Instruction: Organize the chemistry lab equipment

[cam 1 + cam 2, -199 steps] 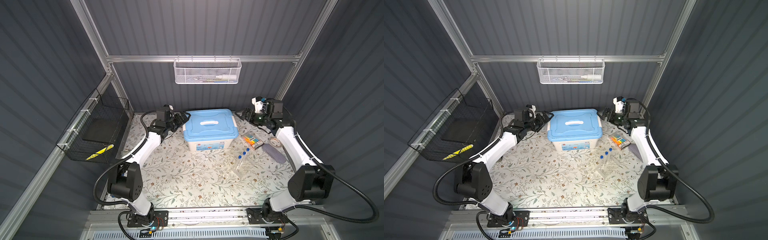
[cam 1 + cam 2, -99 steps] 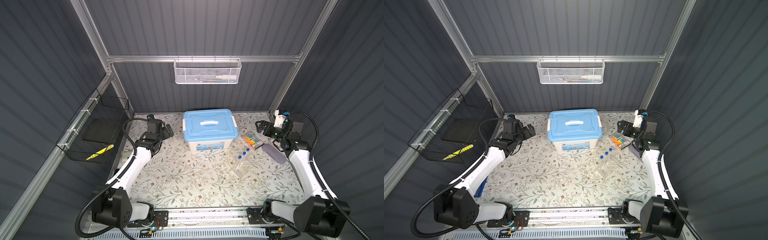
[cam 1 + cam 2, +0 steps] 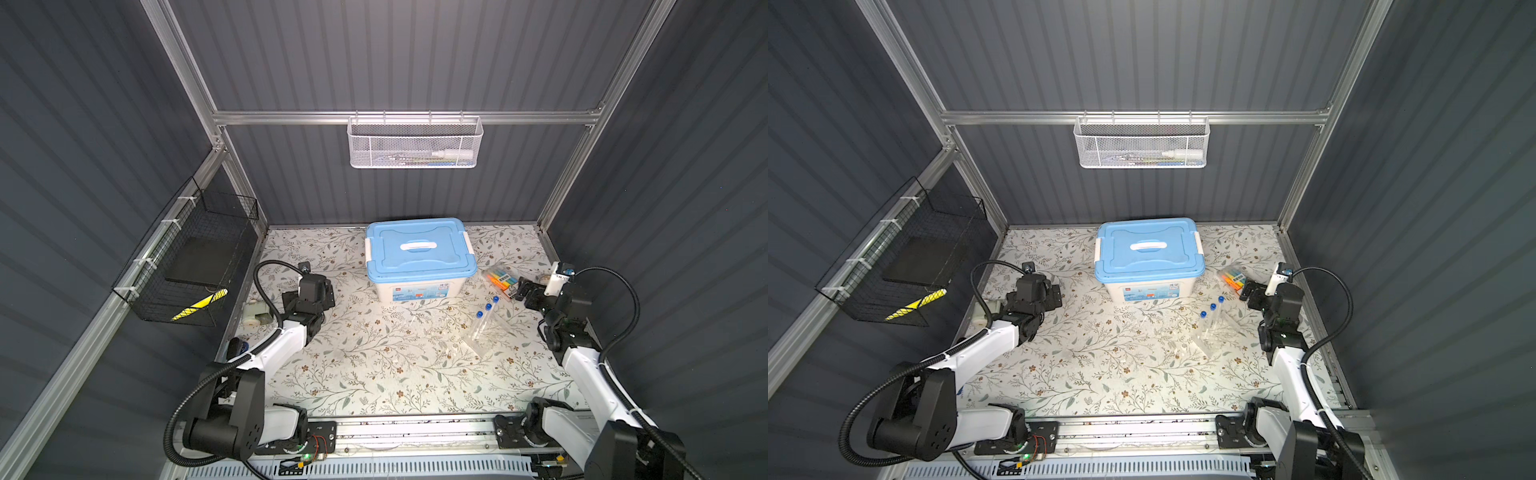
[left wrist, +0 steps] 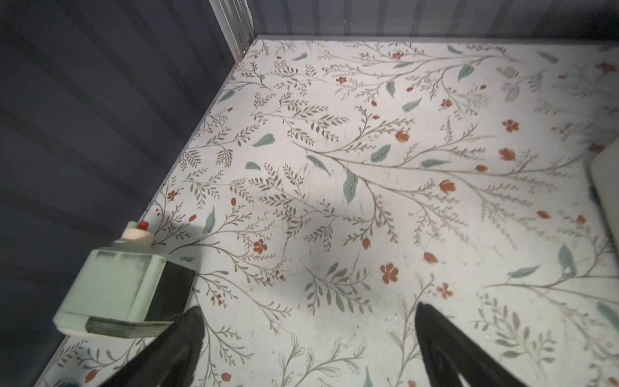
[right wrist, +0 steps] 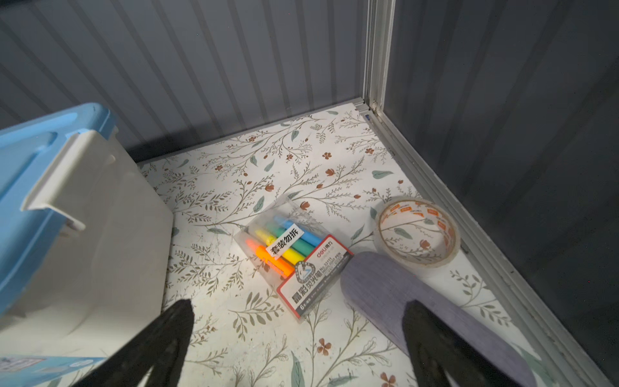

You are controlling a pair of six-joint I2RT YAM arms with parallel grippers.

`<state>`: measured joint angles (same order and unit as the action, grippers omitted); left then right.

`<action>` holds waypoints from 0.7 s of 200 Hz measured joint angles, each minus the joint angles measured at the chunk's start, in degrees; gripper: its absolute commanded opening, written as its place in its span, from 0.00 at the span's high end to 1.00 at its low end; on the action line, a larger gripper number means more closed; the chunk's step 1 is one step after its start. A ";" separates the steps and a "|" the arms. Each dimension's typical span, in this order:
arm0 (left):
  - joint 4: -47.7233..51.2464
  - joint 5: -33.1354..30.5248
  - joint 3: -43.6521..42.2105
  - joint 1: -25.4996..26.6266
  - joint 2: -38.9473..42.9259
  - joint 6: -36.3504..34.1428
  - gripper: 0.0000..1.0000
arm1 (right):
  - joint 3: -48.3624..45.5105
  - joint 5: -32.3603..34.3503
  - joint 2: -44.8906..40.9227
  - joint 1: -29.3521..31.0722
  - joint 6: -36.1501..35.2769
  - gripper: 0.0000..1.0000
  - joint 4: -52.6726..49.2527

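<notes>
Three clear blue-capped tubes (image 3: 484,314) (image 3: 1211,316) stand tilted in a clear plastic rack (image 3: 480,338) (image 3: 1204,338) on the floral table, right of centre, in both top views. My left gripper (image 3: 318,291) (image 4: 308,308) hangs open over bare table at the left, nothing between its fingers. My right gripper (image 3: 524,291) (image 5: 299,305) is open too, low over the table beside the marker pack, right of the rack and apart from it. No tube or rack shows in either wrist view. The other lab pieces are out of view.
A blue-lidded white box (image 3: 419,255) (image 5: 67,214) stands shut at the back centre. A marker pack (image 5: 294,258), a tape roll (image 5: 417,231) and a purple-grey oblong case (image 5: 395,295) lie by my right gripper. A pale green boxy item (image 4: 110,288) sits at the left wall. Wire baskets (image 3: 415,143) (image 3: 195,257) hang on the walls.
Both arms have drawn back from the sides of the blue-lidded box toward the front and lowered. Both grippers stayed open and empty. The tubes and rack have not moved.
</notes>
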<state>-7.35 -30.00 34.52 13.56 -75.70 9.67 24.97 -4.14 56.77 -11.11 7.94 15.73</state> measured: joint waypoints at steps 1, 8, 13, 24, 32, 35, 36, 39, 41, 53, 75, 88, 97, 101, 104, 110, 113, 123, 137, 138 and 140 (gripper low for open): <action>-0.52 0.00 -0.46 -0.04 -0.04 -0.17 0.00 | -0.24 -0.07 0.02 0.00 0.00 0.01 0.33; -3.13 0.09 -2.54 -0.15 -0.15 -0.76 0.00 | -2.45 -0.50 0.44 0.00 0.02 0.01 3.19; -5.20 0.24 -3.91 -0.17 -0.26 -1.16 0.00 | -3.89 -0.83 0.87 0.00 0.04 0.01 5.42; -10.27 0.72 -6.49 -0.44 -0.90 -1.99 0.00 | -6.36 -1.55 3.06 0.00 0.33 0.01 10.56; -13.92 1.16 -7.82 -0.59 -1.79 -2.54 0.00 | -7.41 -2.05 5.49 0.00 0.63 0.01 13.99; -15.63 1.36 -8.33 -0.68 -2.36 -2.71 0.00 | -7.65 -2.23 6.64 0.02 0.70 0.01 15.28; -16.00 1.42 -8.41 -0.70 -2.47 -2.73 0.00 | -7.74 -2.32 7.23 0.02 0.72 0.01 15.96; -17.40 1.57 -8.79 -0.81 -2.91 -2.93 0.00 | -7.87 -2.51 8.28 0.02 0.79 0.01 17.20; -18.40 1.75 -9.03 -0.87 -3.39 -3.10 0.00 | -7.91 -2.60 8.90 0.02 0.81 0.01 17.77; -22.97 2.84 -9.88 -1.33 -5.86 -3.72 0.00 | -8.33 -3.13 13.35 0.07 0.79 0.01 22.71; -28.70 4.90 -10.10 -1.68 -9.77 -5.42 0.00 | -9.60 -3.58 19.08 0.31 0.79 0.01 30.99; -32.00 5.99 -10.69 -2.05 -10.43 -6.95 0.00 | -10.58 -3.76 21.70 0.50 0.76 0.01 35.85; -35.01 6.71 -11.61 -2.47 -10.47 -8.00 0.00 | -11.17 -3.85 23.67 0.81 0.61 0.01 38.97; -36.00 6.99 -11.96 -2.60 -10.47 -8.33 0.00 | -11.43 -3.98 24.65 1.01 0.55 0.01 40.54; -37.00 7.50 -12.31 -2.84 -10.47 -8.68 0.00 | -11.52 -4.09 25.35 1.11 0.52 0.01 41.48; -38.66 8.04 -12.85 -3.26 -10.69 -9.11 0.00 | -11.58 -4.26 26.45 1.31 0.46 0.01 42.69; -39.52 8.28 -13.11 -3.48 -10.82 -9.27 0.00 | -11.58 -4.39 26.84 1.38 0.42 0.01 42.88; -42.77 9.11 -13.73 -4.33 -12.31 -9.77 0.00 | -11.47 -4.66 26.93 1.60 0.28 0.01 42.75; -46.99 10.08 -14.19 -5.14 -15.54 -10.25 0.00 | -10.71 -4.68 26.86 1.88 0.00 0.01 42.99; -47.19 10.10 -14.21 -5.18 -15.69 -10.27 0.00 | -10.62 -4.68 26.86 1.95 -0.07 0.01 43.04; -47.78 10.23 -14.25 -5.27 -16.20 -10.36 0.00 | -10.54 -4.68 26.88 1.99 -0.09 0.01 43.12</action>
<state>-55.13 -19.77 20.27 8.29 -91.90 -0.69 14.44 -8.82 83.66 -9.13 7.86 58.85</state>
